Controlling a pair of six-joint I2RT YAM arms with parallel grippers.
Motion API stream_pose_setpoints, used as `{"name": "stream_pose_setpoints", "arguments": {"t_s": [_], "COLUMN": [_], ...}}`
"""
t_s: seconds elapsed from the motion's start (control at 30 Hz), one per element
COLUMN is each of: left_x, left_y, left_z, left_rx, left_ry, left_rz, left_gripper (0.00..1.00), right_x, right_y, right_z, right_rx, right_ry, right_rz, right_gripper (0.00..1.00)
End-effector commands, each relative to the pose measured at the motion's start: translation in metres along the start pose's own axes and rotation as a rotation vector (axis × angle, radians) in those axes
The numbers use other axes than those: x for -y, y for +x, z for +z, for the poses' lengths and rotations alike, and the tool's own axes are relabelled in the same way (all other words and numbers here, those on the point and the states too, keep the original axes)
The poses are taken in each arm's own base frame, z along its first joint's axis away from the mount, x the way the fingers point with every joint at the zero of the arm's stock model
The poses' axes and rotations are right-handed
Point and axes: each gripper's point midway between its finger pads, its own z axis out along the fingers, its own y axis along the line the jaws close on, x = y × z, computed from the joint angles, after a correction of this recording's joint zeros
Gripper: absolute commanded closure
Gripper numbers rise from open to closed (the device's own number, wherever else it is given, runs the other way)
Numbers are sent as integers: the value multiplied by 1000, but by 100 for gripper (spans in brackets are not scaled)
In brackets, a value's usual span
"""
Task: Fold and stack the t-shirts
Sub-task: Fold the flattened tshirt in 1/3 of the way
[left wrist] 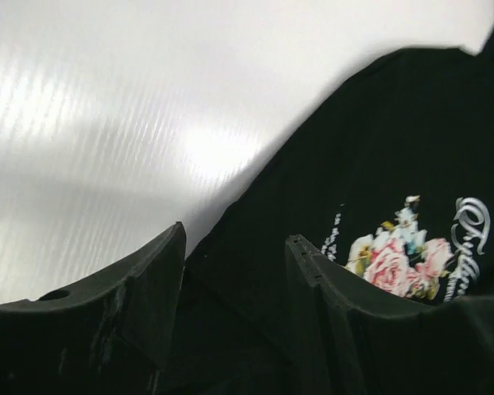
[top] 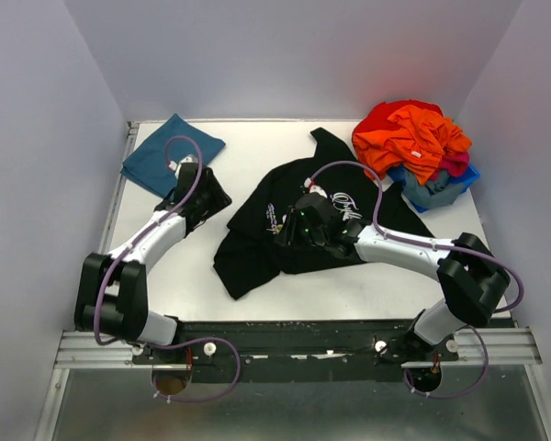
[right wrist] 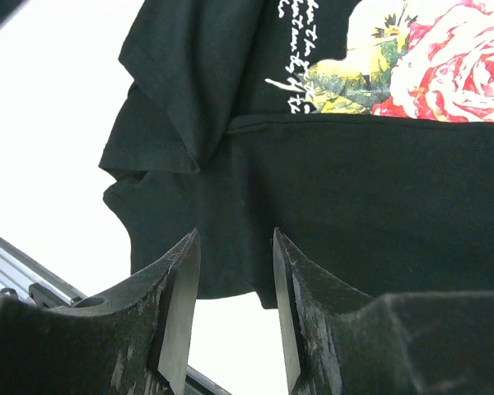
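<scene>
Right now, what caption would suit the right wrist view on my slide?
The right gripper, jaws open, poised over the black t-shirt, its rose print just beyond.

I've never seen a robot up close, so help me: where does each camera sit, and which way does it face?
Top external: above and behind, looking down on the table, black t-shirt and teal shirt; both arms show.
Left wrist: on the left arm, facing the black t-shirt's edge and table; its open jaws show.
Right wrist: on the right arm, facing the black t-shirt's sleeve; its open jaws show.
Shared: both wrist views catch the floral print.
</scene>
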Motion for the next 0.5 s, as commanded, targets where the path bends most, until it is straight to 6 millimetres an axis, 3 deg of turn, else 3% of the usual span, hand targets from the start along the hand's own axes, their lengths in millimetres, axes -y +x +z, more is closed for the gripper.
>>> {"name": "stream_pose_setpoints", "arguments": {"t_s": [0.0,0.23,0.4,0.47], "left_x": [-9,-22,-19,-24], "left_y": [47,65,73,73], "left_z": [25,41,47,47], "left_rx": [-199,-250,-287,-281], "left_ry": [-3,-30,-8,-28], "left_rz": [-47,-47,-44,-39], "left_gripper": [38,44,68,68], "right_x": [-4,5,9,11], "right_y": [-15,-12,-11,-10], "right_z": [-8,-10,-9,-9], "right_rx": [33,31,27,23], "right_ry": [2,17,22,25], "right_rz": [-17,-11,-5,-2], "right_gripper": [51,51,52,52]}}
